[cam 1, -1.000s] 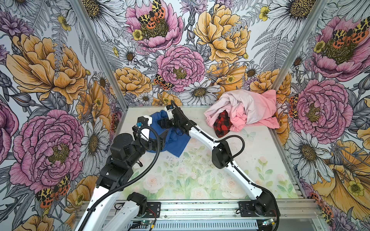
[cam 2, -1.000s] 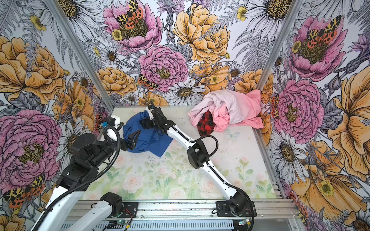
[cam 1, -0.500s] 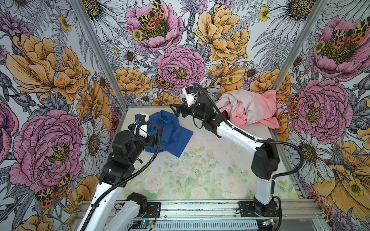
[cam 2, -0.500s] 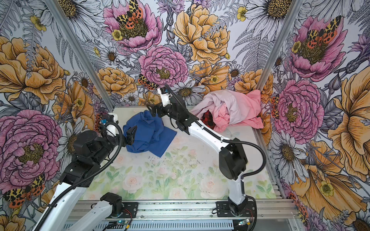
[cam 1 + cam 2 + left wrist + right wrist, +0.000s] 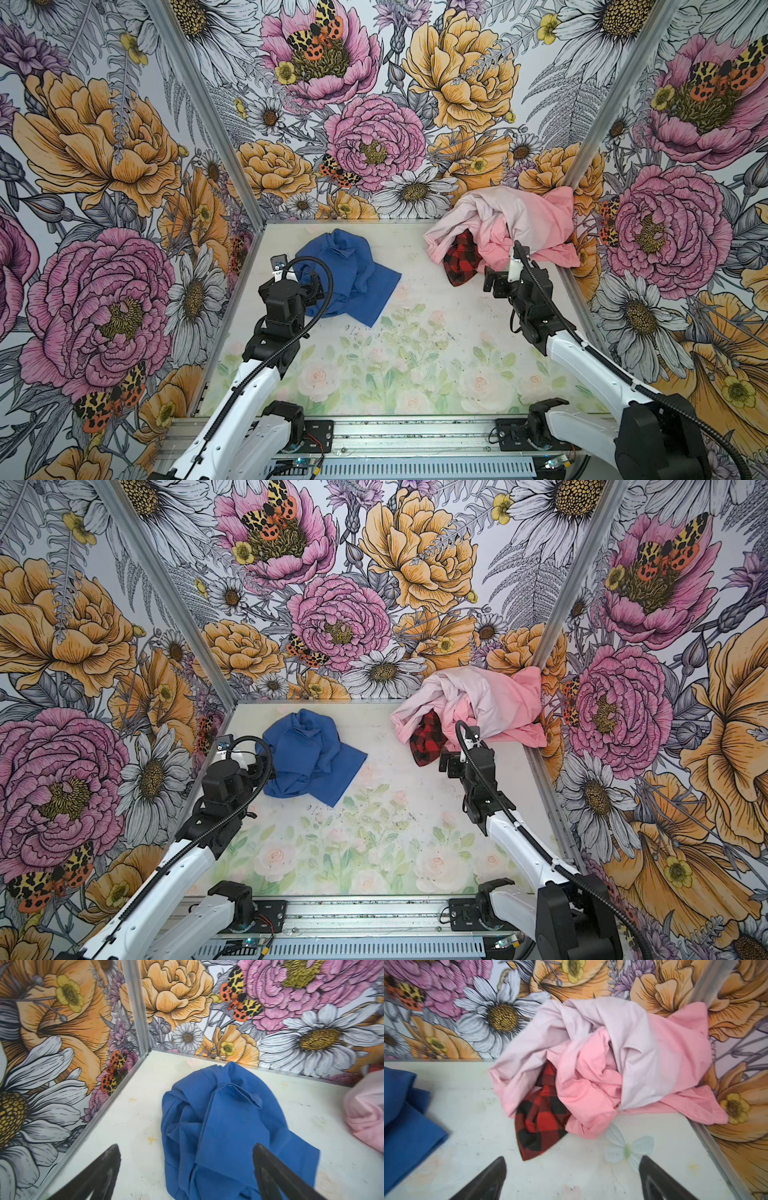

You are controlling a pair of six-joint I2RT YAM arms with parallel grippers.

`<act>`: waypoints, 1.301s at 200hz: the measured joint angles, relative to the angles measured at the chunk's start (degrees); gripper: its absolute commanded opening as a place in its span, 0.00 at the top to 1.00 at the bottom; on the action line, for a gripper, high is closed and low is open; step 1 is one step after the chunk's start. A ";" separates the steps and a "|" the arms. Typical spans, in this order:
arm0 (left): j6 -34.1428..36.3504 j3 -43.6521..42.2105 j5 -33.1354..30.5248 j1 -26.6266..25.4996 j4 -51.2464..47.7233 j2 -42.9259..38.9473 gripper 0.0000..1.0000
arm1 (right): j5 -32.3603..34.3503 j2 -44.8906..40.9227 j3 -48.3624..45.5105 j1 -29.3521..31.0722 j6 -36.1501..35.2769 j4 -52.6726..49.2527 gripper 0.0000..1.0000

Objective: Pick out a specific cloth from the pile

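Crumpled royal-blue fabric cloth (image 5: 353, 274) is lying alone on the far left part of the pale flower-printed table (image 5: 415, 353), well apart from the pile. Left gripper (image 5: 186, 1147) is hovering at the cloth's near edge with its black fingers (image 5: 276, 1172) standing wide apart and gripping nothing. One finger is overlapping the blue fabric in the wrist view; contact cannot be told.

Right gripper (image 5: 573, 1159) is hanging just before the pile of pale pink and salmon garments (image 5: 612, 1059), its jaws spread wide with bare table between them.

In both top views the left gripper is sitting mostly hidden under its own wrist and cable; only the left wrist view is showing the spread. The right wrist view is showing the red-and-black plaid cloth (image 5: 539, 1118) poking out from under a pink fold, with a blue corner at the frame's edge. The left wrist view is catching just a blurred pink edge.

A strip of table is separating the cloth from the floral walls (image 5: 374, 124) at the left and back. The pile is pressing into the far right corner. Open table is running between cloth and pile and across the near half
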 measured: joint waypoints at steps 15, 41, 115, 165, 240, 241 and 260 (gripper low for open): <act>0.24 -3.50 -3.61 0.00 4.85 3.63 0.01 | 2.54 2.23 -5.33 -0.31 -2.03 6.99 0.01; 0.90 -9.66 -8.04 0.63 15.82 9.51 0.01 | 5.46 9.18 -10.95 -2.08 -3.23 18.36 0.00; 4.79 -17.07 -6.58 2.64 38.40 18.05 0.01 | 1.60 13.73 -13.07 -9.60 -2.86 35.89 0.01; 5.60 -17.07 -1.51 5.14 48.63 23.30 0.01 | -0.20 16.20 -13.62 -10.36 -2.54 40.13 0.00; 10.95 -18.97 5.40 5.14 69.35 38.27 0.01 | -3.89 23.12 -13.64 -10.51 -2.73 45.24 0.01; 10.95 -19.04 5.44 5.14 69.61 38.56 0.01 | -3.96 23.15 -13.64 -10.51 -2.75 45.24 0.01; 11.47 -20.94 6.86 5.38 74.62 43.10 0.01 | -3.72 23.28 -13.03 -10.51 -2.54 44.06 0.00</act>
